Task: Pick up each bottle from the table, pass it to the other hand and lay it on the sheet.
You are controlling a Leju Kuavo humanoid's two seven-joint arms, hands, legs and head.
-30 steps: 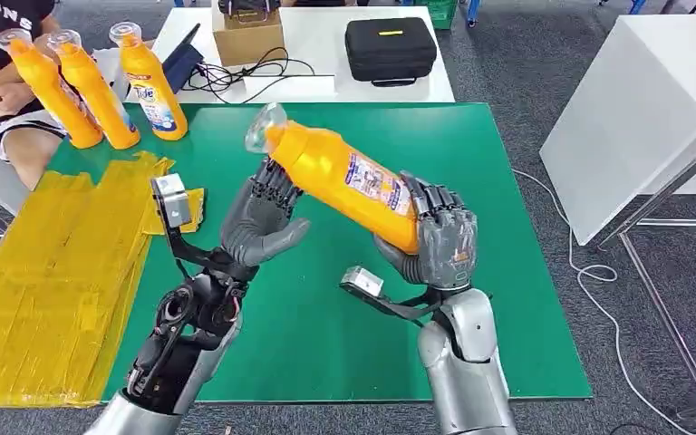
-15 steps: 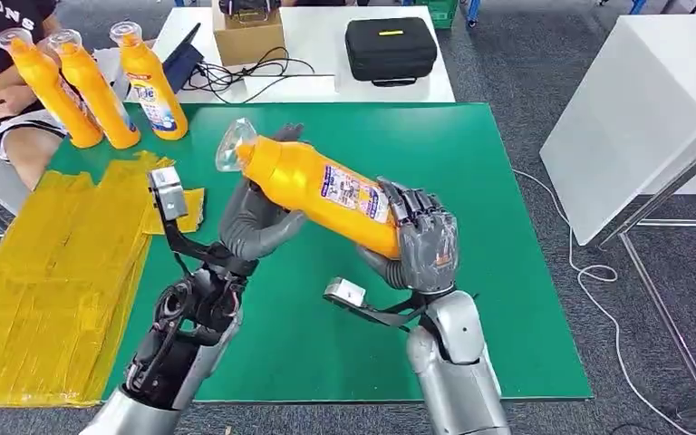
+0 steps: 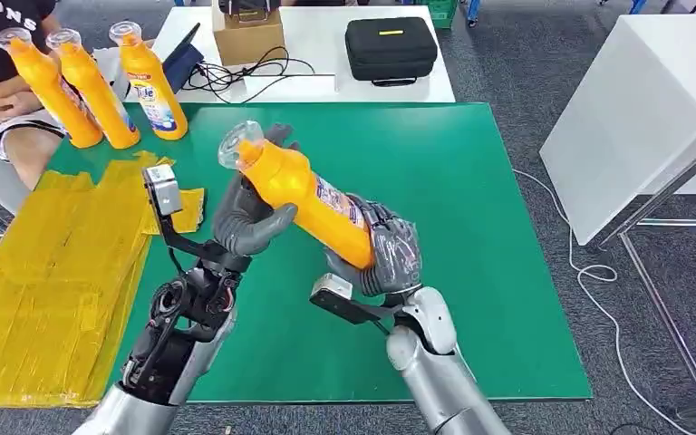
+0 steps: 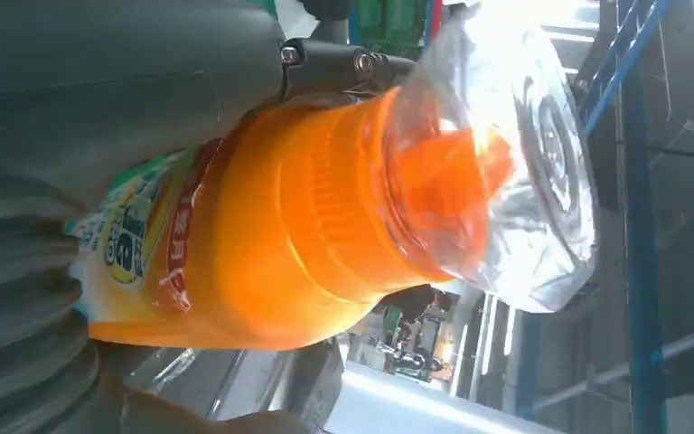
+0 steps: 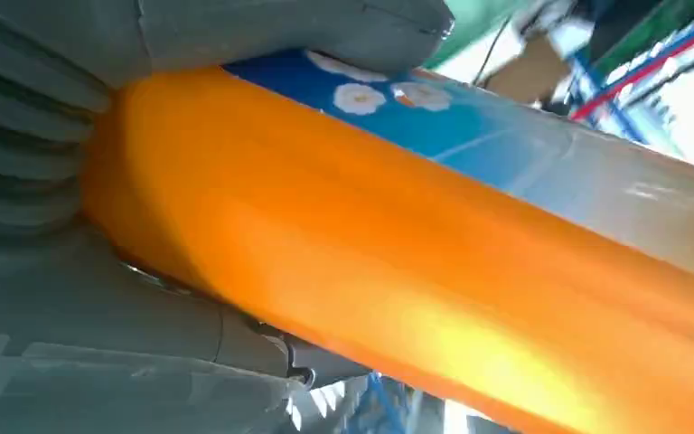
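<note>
Head looks down; wrists close on bottle (image 3: 304, 195).

bottle (image 3: 304, 195) base hidden inside right hand (image 3: 382, 258) | its label (image 3: 337, 201) print too small to read | left hand (image 3: 246, 217) fingers behind bottle, unseen | right wrist view: bottle (image 5: 434, 298) blurred, cut off by frame edge | person (image 3: 0, 54) cut off at the frame's corner

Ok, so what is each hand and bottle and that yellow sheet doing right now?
Held bottle: tilted in the air, gripped at one end.
Left hand: open at its neck end.
Right hand: grips its base.
Three bottles: upright at the table's far left corner.
Yellow sheet: flat, nothing on it.
</note>
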